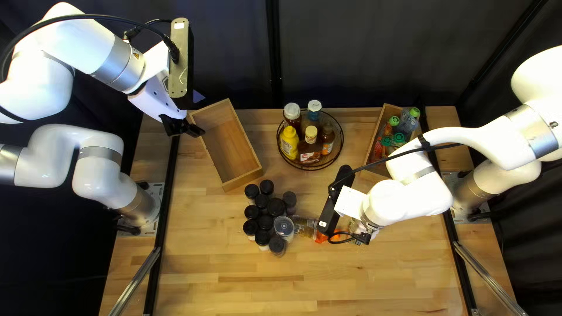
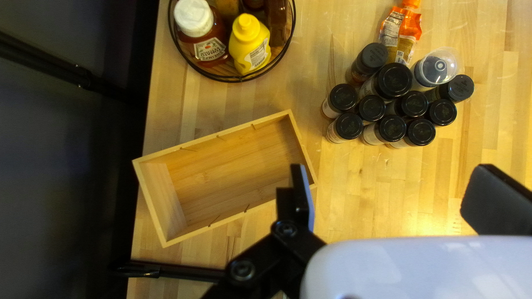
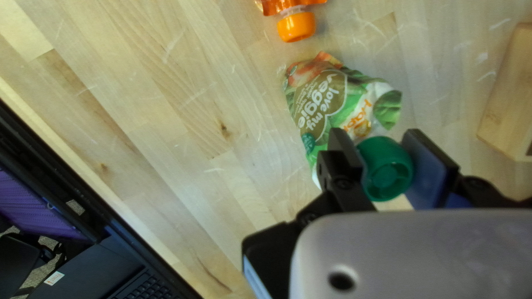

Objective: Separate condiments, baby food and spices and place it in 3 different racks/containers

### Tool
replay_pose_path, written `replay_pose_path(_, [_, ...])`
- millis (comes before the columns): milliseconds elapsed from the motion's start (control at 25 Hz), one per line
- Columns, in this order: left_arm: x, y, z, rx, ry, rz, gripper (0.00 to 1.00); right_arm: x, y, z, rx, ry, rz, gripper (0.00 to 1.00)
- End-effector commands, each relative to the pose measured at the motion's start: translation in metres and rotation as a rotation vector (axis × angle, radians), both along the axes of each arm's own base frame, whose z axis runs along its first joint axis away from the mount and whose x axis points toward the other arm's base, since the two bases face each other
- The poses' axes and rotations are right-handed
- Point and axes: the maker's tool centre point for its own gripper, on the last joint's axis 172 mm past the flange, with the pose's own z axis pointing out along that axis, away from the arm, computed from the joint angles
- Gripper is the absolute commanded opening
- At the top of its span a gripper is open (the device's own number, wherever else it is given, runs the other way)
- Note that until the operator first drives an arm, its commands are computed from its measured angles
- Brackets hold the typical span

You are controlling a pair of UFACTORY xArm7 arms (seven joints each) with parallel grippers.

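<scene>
Wire basket (image 1: 310,169): 5 bottles (image 1: 289,142). Left of it: wooden box (image 1: 243,180). Right: bin (image 1: 373,136), pouches (image 1: 409,120), count hidden. Near side: 11 spice jars (image 1: 276,207), 1 orange-capped pouch (image 2: 400,30); plus 1 green-capped pouch (image 3: 332,105), cap clenched in my right gripper (image 1: 351,203). My left gripper (image 1: 184,126): released.

In the top left view, the left arm (image 1: 96,44) and right arm (image 1: 410,199) are cut off by the edges; the right-hand box (image 1: 375,133), the orange-capped pouch (image 1: 304,228) and the green-capped pouch (image 1: 356,225) are partly covered by the latter arm. In the left wrist view, the wire basket (image 2: 239,79) is cut off; the jars' (image 2: 392,80) print is too small to be read. In the right wrist view, the orange-capped pouch and the laptop (image 3: 105,271) are cut off.
</scene>
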Motion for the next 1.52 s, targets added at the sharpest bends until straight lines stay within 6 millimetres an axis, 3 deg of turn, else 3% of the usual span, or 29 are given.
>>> replay_pose_path(40, [0.000,0.000,0.000,0.000,0.000,0.000,1.00,-0.005,-0.004,0.034,-0.029,-0.003,0.009,0.01])
replay_pose_path(320, [0.000,0.000,0.000,0.000,0.000,0.000,1.00,-0.025,-0.036,0.073,-0.083,0.011,-0.004,0.01])
replay_pose_path(560, [0.000,0.000,0.000,0.000,0.000,0.000,1.00,-0.065,-0.092,0.087,-0.127,0.025,-0.056,0.00])
replay_pose_path(800, [0.000,0.000,0.000,0.000,0.000,0.000,1.00,-0.105,-0.149,0.076,-0.148,0.040,-0.124,0.00])
replay_pose_path(960, [0.000,0.000,0.000,0.000,0.000,0.000,1.00,-0.123,-0.174,0.067,-0.160,0.053,-0.164,0.01])
replay_pose_path(1280, [0.000,0.000,0.000,0.000,0.000,0.000,1.00,-0.142,-0.201,0.047,-0.171,0.074,-0.214,0.01])
replay_pose_path(1520, [0.000,0.000,0.000,0.000,0.000,0.000,1.00,-0.138,-0.206,0.032,-0.164,0.076,-0.220,0.01])
